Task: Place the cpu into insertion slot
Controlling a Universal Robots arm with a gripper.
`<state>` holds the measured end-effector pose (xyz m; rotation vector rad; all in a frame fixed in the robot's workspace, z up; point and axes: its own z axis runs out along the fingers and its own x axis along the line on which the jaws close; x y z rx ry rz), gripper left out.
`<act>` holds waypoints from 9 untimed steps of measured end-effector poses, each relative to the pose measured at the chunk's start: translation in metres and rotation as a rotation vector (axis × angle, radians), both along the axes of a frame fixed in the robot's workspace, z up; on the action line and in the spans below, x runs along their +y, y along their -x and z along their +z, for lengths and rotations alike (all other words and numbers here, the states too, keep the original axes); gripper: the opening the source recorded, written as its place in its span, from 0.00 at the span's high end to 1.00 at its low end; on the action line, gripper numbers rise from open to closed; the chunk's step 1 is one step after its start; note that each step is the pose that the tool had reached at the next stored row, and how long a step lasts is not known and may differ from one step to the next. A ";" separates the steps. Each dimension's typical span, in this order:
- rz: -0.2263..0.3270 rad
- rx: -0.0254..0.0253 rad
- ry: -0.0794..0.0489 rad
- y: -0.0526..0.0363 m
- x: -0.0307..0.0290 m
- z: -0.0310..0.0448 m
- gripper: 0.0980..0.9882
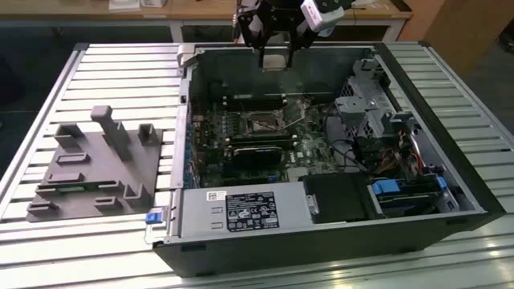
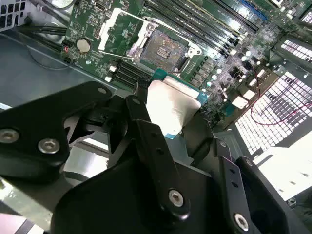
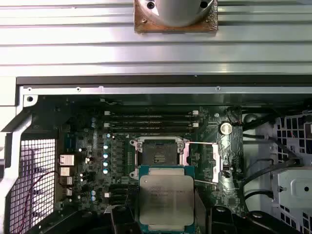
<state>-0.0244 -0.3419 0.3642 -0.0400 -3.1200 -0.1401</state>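
Grasps the cpu (image 1: 275,62) in the gripper (image 1: 275,59), fingers (image 2: 148,131) clenched against two opposite edges, pale metallic face up in both wrist views. Hangs high over the open computer case (image 1: 321,247), chip well clear of the green board. Looks down on the insertion slot (image 3: 160,156) far beneath and just ahead of the held chip, metal retaining frame flipped open beside the dark centre. Stands well apart from the grey fixture block (image 1: 96,162) outside the case.
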 end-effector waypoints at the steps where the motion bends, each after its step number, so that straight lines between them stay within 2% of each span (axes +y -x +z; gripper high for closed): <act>1: 0.000 0.0000 0.000 0.0000 0.0000 0.0000 0.51; 9: 0.000 0.0000 0.000 0.0000 0.0000 -0.0021 0.51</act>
